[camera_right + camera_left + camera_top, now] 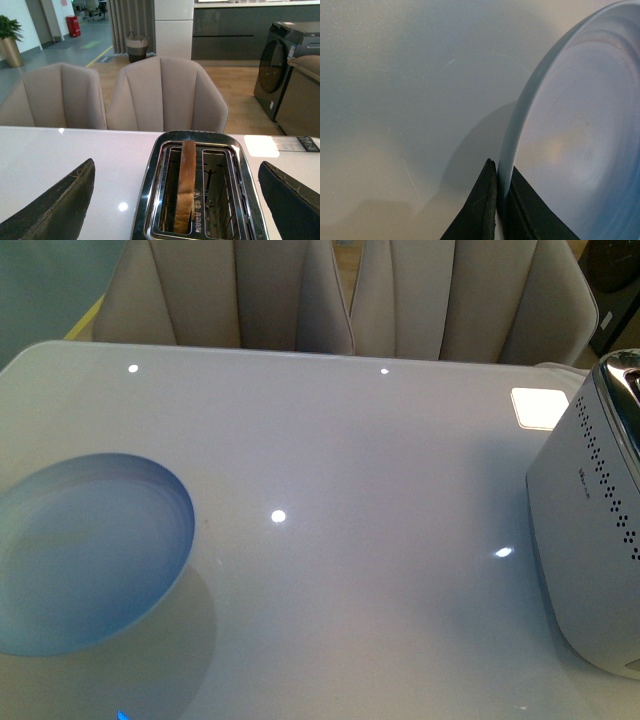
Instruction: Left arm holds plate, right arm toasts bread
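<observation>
The pale blue plate (85, 550) is held tilted above the table at the front left. In the left wrist view my left gripper (499, 187) is shut on the plate's rim (520, 120), one black finger on each side. In the right wrist view my right gripper (180, 200) is open, its two black fingers wide apart above the toaster (150, 200). The bread (186, 185) stands on edge in one slot of the toaster, its tan crust upward. The other slot is empty. Neither arm shows in the front view.
The white toaster (590, 520) stands at the right edge of the glossy white table (350, 440). A small white square (540, 405) lies behind it. Beige chairs (340, 295) stand along the table's far edge.
</observation>
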